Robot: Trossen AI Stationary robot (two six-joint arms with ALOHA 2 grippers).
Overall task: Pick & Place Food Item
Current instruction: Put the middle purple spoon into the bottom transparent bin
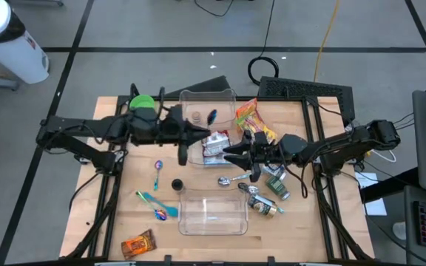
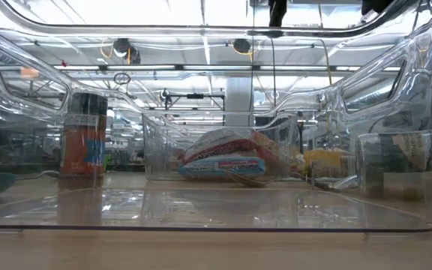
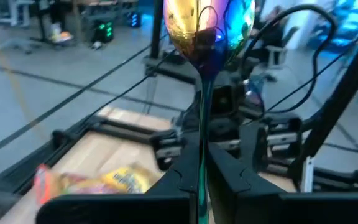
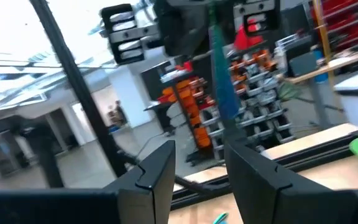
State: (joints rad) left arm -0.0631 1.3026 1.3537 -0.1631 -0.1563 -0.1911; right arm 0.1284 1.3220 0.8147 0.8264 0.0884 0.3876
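Note:
My left gripper (image 1: 200, 134) (image 3: 202, 155) hovers above the far clear container (image 1: 186, 97), pointing about level toward the table's right, shut on an iridescent spoon (image 3: 209, 28). My right gripper (image 1: 233, 156) (image 4: 199, 152) faces it from the right. Its fingers stand apart, and nothing shows between them. A red, white and blue food packet (image 1: 214, 145) (image 2: 223, 161) lies flat in the far container's near end. A red and yellow snack bag (image 1: 254, 120) lies on the table right of that container. My left gripper pinches the spoon's thin handle (image 3: 202, 134) between its two fingers. The handle runs across the fingers and the bowl (image 3: 209, 28) sticks out to one side. The spoon is lifted clear of the table and the container.
A second clear container (image 1: 213, 216) stands at the near middle. Two more coloured spoons (image 1: 158, 171) (image 1: 157, 207), a silver spoon (image 1: 231, 179), a spice jar with a black lid (image 1: 176, 185), cans (image 1: 276, 185) (image 1: 265, 203), a green bowl (image 1: 143, 103) and an orange packet (image 1: 139, 244) lie around.

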